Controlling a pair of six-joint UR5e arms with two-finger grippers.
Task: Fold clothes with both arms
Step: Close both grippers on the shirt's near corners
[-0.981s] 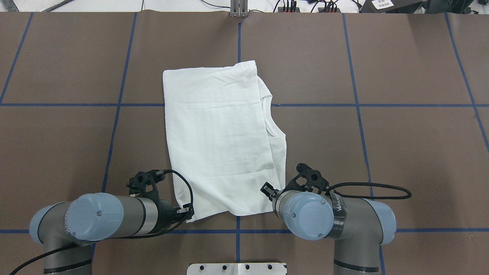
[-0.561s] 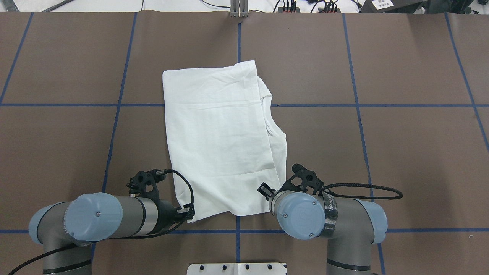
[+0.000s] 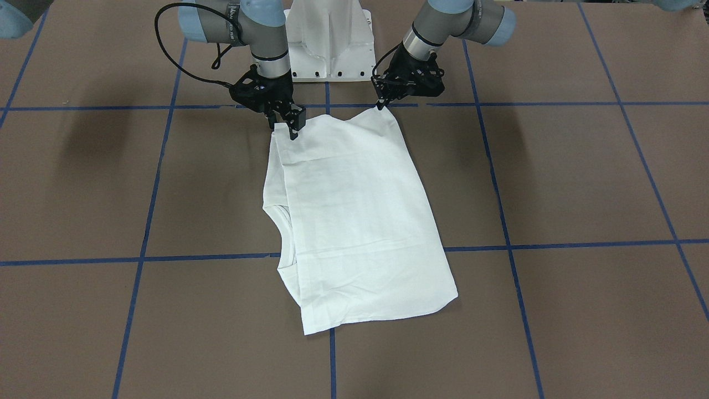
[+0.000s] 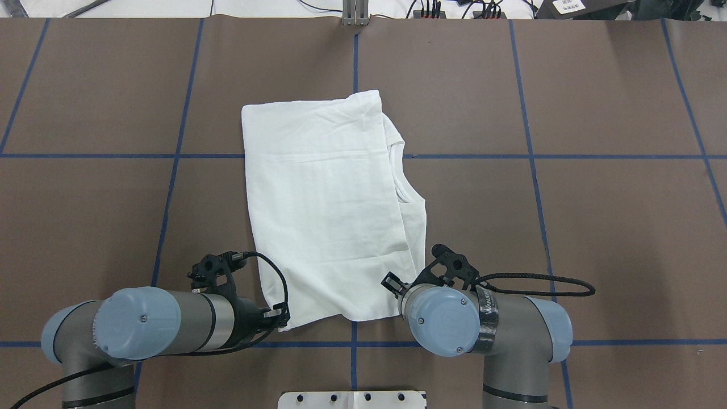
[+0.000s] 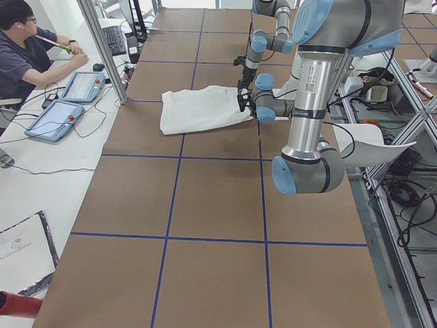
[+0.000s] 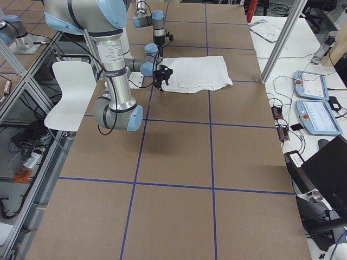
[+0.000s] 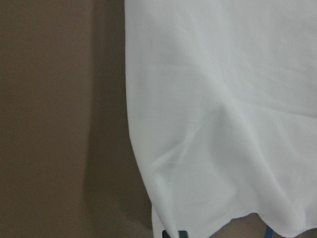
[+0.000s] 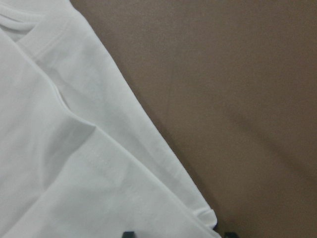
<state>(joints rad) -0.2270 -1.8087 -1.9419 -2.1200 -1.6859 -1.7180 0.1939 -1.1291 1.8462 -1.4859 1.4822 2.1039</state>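
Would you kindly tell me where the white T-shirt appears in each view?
Front-facing: T-shirt centre.
Overhead: T-shirt centre.
Exterior left: T-shirt upper centre.
Exterior right: T-shirt upper centre.
Left wrist: T-shirt fills the right.
Right wrist: T-shirt fills the left.
Shared landmark, exterior views: blue tape line under its far part.

Far side of T-shirt (image 3: 354, 221): bare brown counter (image 3: 554, 183), wide open, only flat blue tape lines across it.
Robot's left of T-shirt: open counter, easy passage.
Robot's right of T-shirt: open too, but a black cable (image 4: 545, 278) loops out low near the shirt's near corner.
Near-left corner of T-shirt: taken, the left pincer (image 3: 381, 105) sits right on it.
Near-right corner of T-shirt: taken, the right pincer (image 3: 292, 126) is on it, fingers spread.
Near hem of T-shirt: tight gap between the two pincers, with the white pedestal base (image 3: 329, 39) just behind it.
Over T-shirt: clear.
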